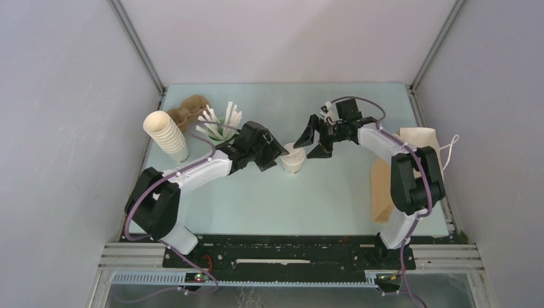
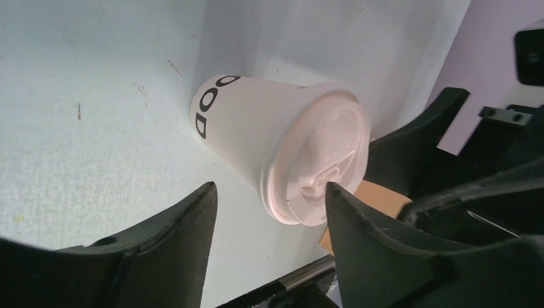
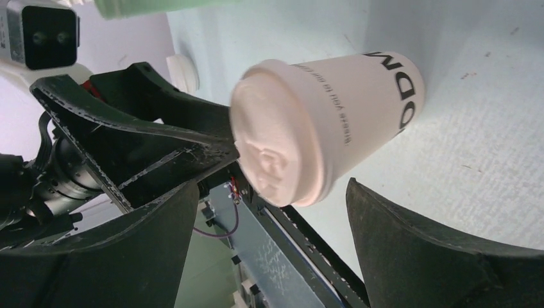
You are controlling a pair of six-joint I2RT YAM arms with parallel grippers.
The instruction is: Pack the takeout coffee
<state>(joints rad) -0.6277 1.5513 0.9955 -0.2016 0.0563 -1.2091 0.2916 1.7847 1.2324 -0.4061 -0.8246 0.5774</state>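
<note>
**Left wrist view: spread fingers are flanking the lidded cup**

The left gripper is holding its fingers spread, one on each side of the lid. One fingertip is sitting right at the lid's edge, and I cannot tell if it is touching. Nothing is being pinched. The right gripper is standing with its jaws spread very wide. The takeout coffee is showing between them with free space on both sides, so it is not being held there either.

From above, the takeout coffee is standing upright on the table, near the middle. The left gripper is just beside it on one side and the right gripper on the other. A brown paper bag is waiting at the right edge, well apart from the cup. A stack of cups and a green cup of sticks are standing at the far left.

I am judging the cup to be light, with thin paper walls that dent easily under hard pressure. The lid is probably only pressed on and could pop off. A gentle hold around the body, a little below the stiffer rim, is looking safest. Keeping it upright is also mattering, because it may contain liquid.
</note>
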